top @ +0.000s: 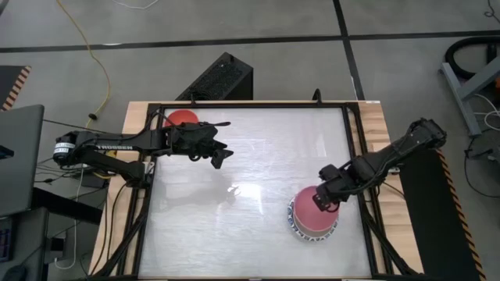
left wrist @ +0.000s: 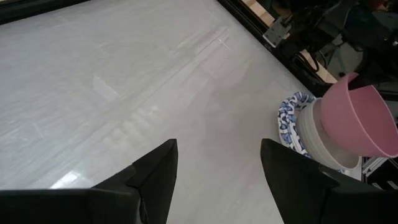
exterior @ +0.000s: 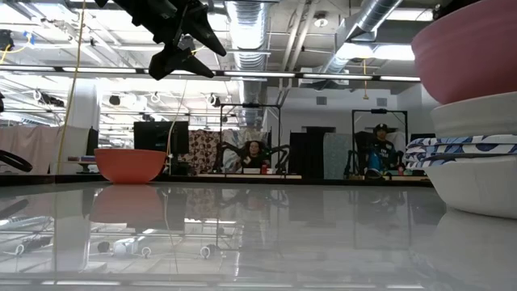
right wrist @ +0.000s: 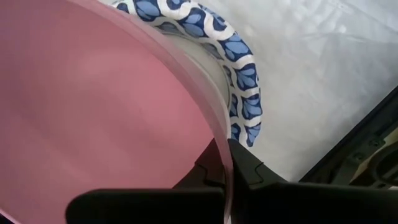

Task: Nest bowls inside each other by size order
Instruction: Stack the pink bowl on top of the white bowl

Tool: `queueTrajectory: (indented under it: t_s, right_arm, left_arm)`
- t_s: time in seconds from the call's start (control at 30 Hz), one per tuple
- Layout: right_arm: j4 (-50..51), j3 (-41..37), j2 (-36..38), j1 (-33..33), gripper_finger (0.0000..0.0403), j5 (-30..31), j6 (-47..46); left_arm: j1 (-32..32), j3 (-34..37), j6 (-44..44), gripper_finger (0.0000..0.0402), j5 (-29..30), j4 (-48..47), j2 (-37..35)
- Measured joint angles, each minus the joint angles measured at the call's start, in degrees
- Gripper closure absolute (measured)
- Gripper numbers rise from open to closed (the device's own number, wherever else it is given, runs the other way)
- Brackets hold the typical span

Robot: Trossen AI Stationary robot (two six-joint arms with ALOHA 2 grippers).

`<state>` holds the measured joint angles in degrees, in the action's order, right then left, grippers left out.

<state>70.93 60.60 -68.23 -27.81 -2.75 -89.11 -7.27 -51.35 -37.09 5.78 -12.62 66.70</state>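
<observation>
The right claw (top: 323, 200) pinched the rim of one pink bowl (top: 312, 208), its fingers pressed together on the thin wall, holding it tilted atop the stack (top: 313, 226) at about four o'clock on the bench (top: 250, 172). Below the pink bowl sat one plain cream-white bowl (left wrist: 320, 140); under it showed blue-patterned rims (right wrist: 239, 74), their exact count unclear. One red bowl (top: 183, 118) stood alone at about ten o'clock, well apart from the stack. The left claw (top: 220, 158) hovered near the red bowl, fingers spread, holding nothing.
</observation>
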Motion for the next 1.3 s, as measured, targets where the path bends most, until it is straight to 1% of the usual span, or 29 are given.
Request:
queueTrajectory:
  t_s: [0.23,0.5,0.93,1.07,1.2,1.3]
  right_arm:
    - [0.0,0.0,0.0,-1.8,0.0392,1.4,-1.5]
    - [-1.5,0.0,-0.4,-2.6,0.0392,4.0,-1.1]
    - [-1.2,0.0,-0.4,-5.1,0.0392,6.3,-1.3]
    - [-1.0,-0.5,-0.4,-5.2,0.0392,6.1,-1.1]
    - [-4.4,-4.0,-0.3,-5.2,0.0392,3.8,-1.5]
    - [-6.5,-4.5,-0.3,-4.6,0.0392,3.1,-1.1]
  left_arm:
    - [0.0,0.0,0.0,0.0183,0.0,0.0,0.0]
    - [0.0,0.0,0.0,0.0183,0.0,0.0,0.0]
    - [0.0,0.0,0.0,0.0183,0.0,0.0,0.0]
    - [0.0,0.0,0.0,0.0183,0.0,0.0,0.0]
    - [0.0,0.0,0.0,0.0183,0.0,0.0,0.0]
    - [0.0,0.0,0.0,0.0183,0.1,0.0,0.0]
